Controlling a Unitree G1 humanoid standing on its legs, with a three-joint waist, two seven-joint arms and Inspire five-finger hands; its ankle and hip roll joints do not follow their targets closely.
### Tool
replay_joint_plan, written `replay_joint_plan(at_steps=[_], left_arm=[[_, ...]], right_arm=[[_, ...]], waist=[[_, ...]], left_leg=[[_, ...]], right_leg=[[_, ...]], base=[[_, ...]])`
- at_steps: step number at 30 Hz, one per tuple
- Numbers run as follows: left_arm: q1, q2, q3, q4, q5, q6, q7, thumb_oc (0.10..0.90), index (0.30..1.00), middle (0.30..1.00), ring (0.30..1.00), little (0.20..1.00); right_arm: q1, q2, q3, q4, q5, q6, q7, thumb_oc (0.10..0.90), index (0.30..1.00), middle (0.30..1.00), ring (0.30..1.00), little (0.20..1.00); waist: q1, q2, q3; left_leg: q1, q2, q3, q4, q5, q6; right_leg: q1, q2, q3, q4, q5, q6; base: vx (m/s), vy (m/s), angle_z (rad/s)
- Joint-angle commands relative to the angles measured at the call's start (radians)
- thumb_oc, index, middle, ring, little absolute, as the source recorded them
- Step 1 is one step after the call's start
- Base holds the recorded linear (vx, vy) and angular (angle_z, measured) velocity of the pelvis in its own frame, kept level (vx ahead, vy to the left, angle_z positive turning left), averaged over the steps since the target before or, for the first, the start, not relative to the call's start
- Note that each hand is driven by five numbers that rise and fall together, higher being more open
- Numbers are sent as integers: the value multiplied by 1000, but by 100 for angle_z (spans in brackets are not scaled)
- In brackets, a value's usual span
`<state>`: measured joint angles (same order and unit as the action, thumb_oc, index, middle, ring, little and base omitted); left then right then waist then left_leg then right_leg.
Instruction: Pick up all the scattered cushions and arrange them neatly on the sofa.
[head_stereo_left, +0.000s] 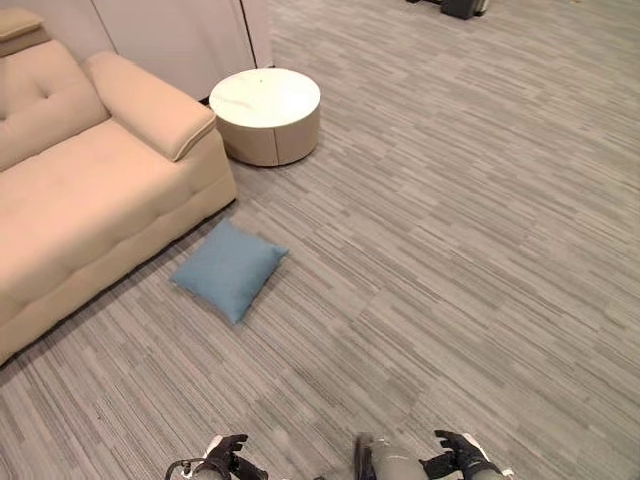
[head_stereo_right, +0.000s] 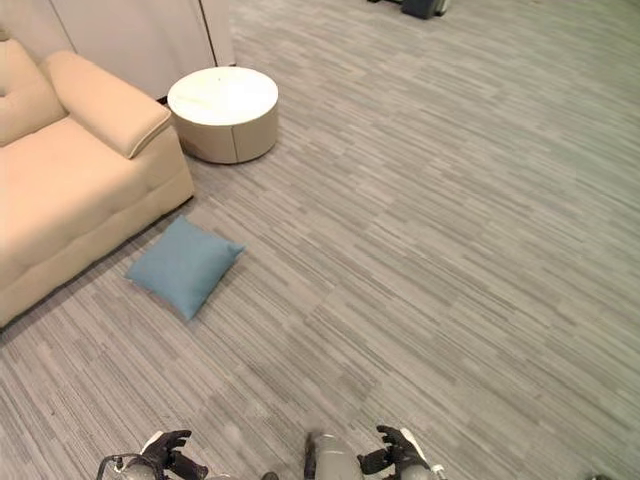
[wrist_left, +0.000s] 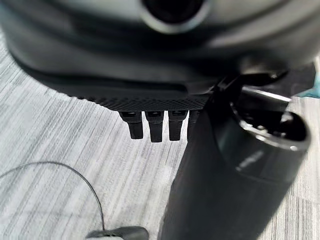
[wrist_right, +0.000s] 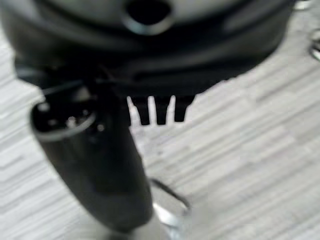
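Grey striped carpet floor (head_stereo_left: 450, 250) with fine streaks in lighter and darker grey runs across the whole room. Low round cream side table (head_stereo_left: 266, 115) with a pale glossy top stands left of centre, just beside the sofa arm. Behind it, plain off-white wall panels (head_stereo_left: 180, 40) with vertical seams. Dark object (head_stereo_left: 462, 8) at the far edge, too cropped to identify. Even, soft lighting.

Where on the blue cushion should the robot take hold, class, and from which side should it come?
Probably the cushion's near corner, the one pointing toward the robot. The cushion lies flat on the floor, set diamond-wise, with the sofa right behind it, so the near and right sides are open. Being flat and soft, a pinch at that corner or edge, coming from above, should hold. Both hands hang empty.
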<state>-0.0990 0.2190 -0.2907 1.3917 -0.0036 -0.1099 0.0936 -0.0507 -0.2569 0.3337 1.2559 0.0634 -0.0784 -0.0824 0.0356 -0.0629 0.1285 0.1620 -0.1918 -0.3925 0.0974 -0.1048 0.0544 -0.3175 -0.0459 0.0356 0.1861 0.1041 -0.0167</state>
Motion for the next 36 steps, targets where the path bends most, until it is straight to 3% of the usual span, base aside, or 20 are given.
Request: replay_joint_plan(at_steps=[1,3,4,5,6,7,9,11,14,18,20,22,24,25,26,28,29,32,34,36], left_arm=[[22,-26,55,2,-40,-22,6,800,900,900,900,900],[23,-31,61,3,-50,-22,3,800,900,900,900,900],[8,-29,53,-7,-55,-14,13,800,900,900,900,900],[4,-25,50,-17,-60,-14,11,800,900,900,900,900],[3,-25,50,-17,-60,-14,11,800,900,900,900,900],[4,-24,46,-21,-58,-19,16,800,900,900,900,900],[12,-24,49,-18,-63,-20,10,800,900,900,900,900],[22,-23,55,-14,-66,-21,7,800,900,900,900,900],[36,-22,61,-2,-67,-16,5,800,900,900,900,900],[58,-15,83,14,-67,-7,3,800,900,900,900,900],[67,-14,88,19,-63,-5,2,800,900,900,900,900],[68,-6,99,23,-64,-2,1,800,900,900,900,900],[56,7,111,16,-68,-5,0,800,900,900,900,900],[56,6,111,16,-68,-5,0,800,900,900,900,900],[42,14,110,3,-65,-5,5,800,900,900,900,900],[28,26,101,-13,-69,-7,10,800,900,900,900,900],[12,28,86,-32,-70,-12,9,800,900,900,900,900],[-16,38,59,-67,-80,-34,19,800,900,900,900,900],[-23,36,53,-74,-79,-37,20,800,900,900,900,900],[-29,30,37,-75,-74,-43,20,800,900,900,900,900]], right_arm=[[11,-9,-1,-5,-7,-10,22,800,900,900,900,900],[11,-15,-7,-7,7,-18,12,800,900,900,900,900],[-10,-31,-11,-7,25,-18,1,800,900,900,900,900],[-18,-43,-21,-2,37,-17,-2,800,900,900,900,900],[-19,-43,-21,-1,37,-17,-2,800,900,900,900,900],[-20,-60,-48,12,66,-21,-7,800,900,900,900,900],[-14,-64,-74,20,102,-30,-5,800,900,900,900,900],[-7,-64,-85,19,118,-36,-6,800,900,900,900,900],[-3,-50,-75,18,108,-38,-14,800,900,900,900,900],[8,-20,-72,29,96,-30,-12,800,900,900,900,900],[15,-13,-71,32,92,-28,-10,800,900,900,900,900],[24,8,-61,35,83,-22,2,800,900,900,900,900],[37,35,-59,29,67,-17,16,800,900,900,900,900],[37,35,-60,29,67,-17,16,800,900,900,900,900],[36,35,-53,15,54,-10,22,800,900,900,900,900],[35,29,-55,-3,59,-14,22,800,900,900,900,900],[32,33,-50,-17,56,-22,20,800,900,900,900,900],[31,25,-42,-31,64,-30,17,800,900,900,900,900],[29,24,-42,-35,64,-30,16,800,900,900,900,900],[23,25,-37,-42,63,-29,13,800,900,900,900,900]], waist=[[23,19,13],[37,17,37],[48,8,77],[46,-3,83],[47,-1,83],[43,-4,84],[44,-2,69],[47,1,59],[75,26,42],[103,7,12],[105,6,-1],[111,-19,-23],[114,-52,-38],[114,-50,-40],[101,-53,-33],[73,-24,-18],[46,8,-4],[1,25,29],[-9,28,31],[-35,19,37]], left_leg=[[-67,91,6,29,-35,-29],[-178,100,33,223,43,-83],[-340,125,109,438,125,-81],[-383,141,164,481,123,-67],[-386,142,164,486,120,-66],[-424,165,241,463,84,-60],[-428,169,277,342,46,-62],[-417,161,288,230,63,-62],[-420,169,286,-56,213,-72],[-467,181,409,-185,232,-70],[-454,178,395,-185,270,-64],[-450,154,375,-145,287,-56],[-413,108,367,-92,228,-13],[-416,110,366,-91,228,-14],[-369,83,364,-65,180,21],[-297,75,331,-69,154,46],[-234,85,286,-87,141,50],[-152,76,219,-95,110,40],[-142,72,202,-91,101,36],[-110,56,155,-86,72,28]], right_leg=[[148,-28,31,-65,-56,133],[212,-23,-5,-106,-81,105],[252,-24,-49,-101,-105,74],[269,-26,-71,-106,-118,61],[268,-24,-71,-105,-119,61],[290,-20,-101,-102,-144,50],[311,-14,-118,-108,-165,50],[332,-5,-127,-116,-176,53],[392,46,-136,-128,-224,46],[491,54,-142,-149,-271,60],[502,52,-142,-145,-279,64],[528,28,-137,-134,-284,81],[477,-29,-127,49,-208,133],[475,-27,-126,48,-206,133],[405,-79,-113,267,0,177],[324,-84,-101,448,96,159],[237,-65,-103,514,51,130],[147,-71,-133,391,-42,100],[140,-67,-130,341,-41,101],[93,-45,-82,175,-31,109]], base=[[262,-365,51],[78,-306,72],[35,-392,76],[21,-295,84],[116,-253,85],[156,-163,103],[254,-119,76],[223,-18,26],[325,29,20],[430,122,18],[372,157,-6],[442,242,17],[456,295,34],[348,283,34],[333,281,22],[489,299,53],[547,168,86],[410,3,101],[195,-54,87],[254,-107,69]])
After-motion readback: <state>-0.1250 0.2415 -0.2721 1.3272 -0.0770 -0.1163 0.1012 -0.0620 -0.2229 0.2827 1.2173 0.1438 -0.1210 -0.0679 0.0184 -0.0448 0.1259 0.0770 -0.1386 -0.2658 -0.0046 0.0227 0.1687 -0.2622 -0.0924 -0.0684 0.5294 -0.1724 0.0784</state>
